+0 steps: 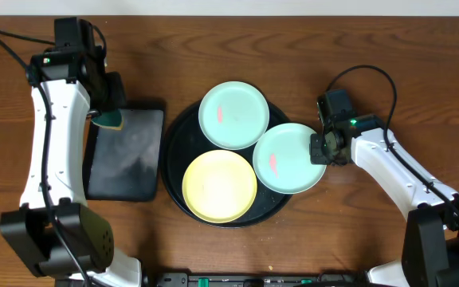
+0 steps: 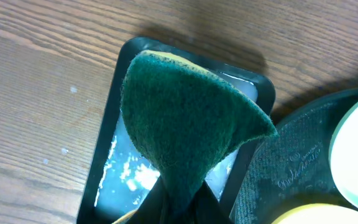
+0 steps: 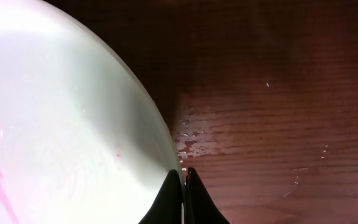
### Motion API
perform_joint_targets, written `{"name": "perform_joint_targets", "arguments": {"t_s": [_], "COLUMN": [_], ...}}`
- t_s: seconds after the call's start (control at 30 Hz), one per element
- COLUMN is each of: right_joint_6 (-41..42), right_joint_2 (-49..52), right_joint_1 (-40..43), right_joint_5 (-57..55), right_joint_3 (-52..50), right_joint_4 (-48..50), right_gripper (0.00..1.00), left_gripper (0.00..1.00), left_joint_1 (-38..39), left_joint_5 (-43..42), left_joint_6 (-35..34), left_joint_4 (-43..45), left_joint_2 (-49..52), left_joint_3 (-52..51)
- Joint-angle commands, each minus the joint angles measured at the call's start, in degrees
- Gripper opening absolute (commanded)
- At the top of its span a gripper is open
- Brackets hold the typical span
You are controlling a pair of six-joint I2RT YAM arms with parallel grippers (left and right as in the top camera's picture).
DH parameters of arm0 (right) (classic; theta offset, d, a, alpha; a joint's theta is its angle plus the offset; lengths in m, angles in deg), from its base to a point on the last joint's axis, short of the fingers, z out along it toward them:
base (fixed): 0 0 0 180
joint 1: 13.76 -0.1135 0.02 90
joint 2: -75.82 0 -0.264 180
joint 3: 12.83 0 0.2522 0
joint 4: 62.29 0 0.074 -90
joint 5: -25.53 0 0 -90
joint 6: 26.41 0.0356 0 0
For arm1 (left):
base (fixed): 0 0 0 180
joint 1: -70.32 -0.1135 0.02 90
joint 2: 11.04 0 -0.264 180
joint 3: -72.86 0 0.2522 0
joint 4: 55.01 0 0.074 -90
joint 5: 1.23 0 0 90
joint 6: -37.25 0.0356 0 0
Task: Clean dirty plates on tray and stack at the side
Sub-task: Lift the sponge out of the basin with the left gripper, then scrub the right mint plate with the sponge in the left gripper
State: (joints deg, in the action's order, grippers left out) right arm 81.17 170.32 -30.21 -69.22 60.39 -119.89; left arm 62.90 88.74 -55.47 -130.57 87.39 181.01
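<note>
Currently the step in hand looks like the first cleaning: one plate is gripped for wiping, and none is stacked at the side yet. The right tool (image 3: 183, 175) is clenched on the rim of the right-hand aqua plate (image 1: 288, 158), which lies partly on the round black tray (image 1: 174, 139) and juts over its rim toward the right arm. A pink smear (image 1: 272, 163) marks it. The other aqua plate (image 1: 233, 114), also smeared, and the yellow plate (image 1: 219, 185) lie on the tray. The left tool (image 1: 111, 110) grasps a folded green sponge (image 2: 185, 118) over the wet rectangular tray (image 2: 107, 155) on the wooden surface (image 1: 373, 32). Next, by this reading, the sponge must cross to the held plate and rub the smear while the right tool steadies the rim. The thin edge pinch could slip under pressure.
</note>
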Motion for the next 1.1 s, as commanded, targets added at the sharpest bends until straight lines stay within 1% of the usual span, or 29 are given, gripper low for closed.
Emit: {"name": "perform_joint_targets", "arguments": {"t_s": [0.0,0.2,0.47,0.6,0.67,0.73,0.77,0.83,0.9,1.07], "right_joint_6": [0.2,0.2,0.2,0.2,0.2,0.2,0.2,0.2,0.2,0.2], "right_joint_2": [-1.0,-1.0,-1.0,-1.0,-1.0,-1.0,-1.0,-1.0,-1.0,-1.0], "right_joint_1": [-0.4,-0.4,-0.4,-0.4,-0.4,-0.4,-0.4,-0.4,-0.4,-0.4], "right_joint_5": [-0.8,-0.8,-0.8,-0.8,-0.8,-0.8,-0.8,-0.8,-0.8,-0.8], "right_joint_3": [-0.1,-0.1,-0.1,-0.1,-0.1,-0.1,-0.1,-0.1,-0.1,-0.1], "right_joint_4": [0.2,0.1,0.1,0.1,-0.1,-0.2,-0.1,0.0,0.0,-0.1], "right_gripper": [0.01,0.01,0.01,0.01,0.01,0.01,0.01,0.01,0.01,0.01], "left_gripper": [0.07,0.07,0.07,0.07,0.07,0.07,0.07,0.07,0.07,0.07], "left_joint_1": [-0.3,0.4,3.3,3.9,4.6,5.9,7.3,9.6,12.6,21.1], "left_joint_5": [-1.0,-1.1,-0.8,-0.3,-2.9,-9.4,-14.3,-18.7,-20.1,-20.1], "left_joint_6": [0.8,0.8,0.8,-0.2,-1.1,-1.3,-2.1,-2.7,-3.7,-8.5], "left_joint_4": [-0.7,-1.0,3.7,3.8,2.1,0.2,-0.7,-1.0,-1.1,0.7], "left_joint_2": [-2.4,-2.6,-5.9,-7.4,-7.6,-7.6,-7.6,-7.6,-7.6,-7.5], "left_joint_3": [1.9,1.7,1.7,1.7,1.7,1.7,1.3,0.5,-0.5,-4.0]}}
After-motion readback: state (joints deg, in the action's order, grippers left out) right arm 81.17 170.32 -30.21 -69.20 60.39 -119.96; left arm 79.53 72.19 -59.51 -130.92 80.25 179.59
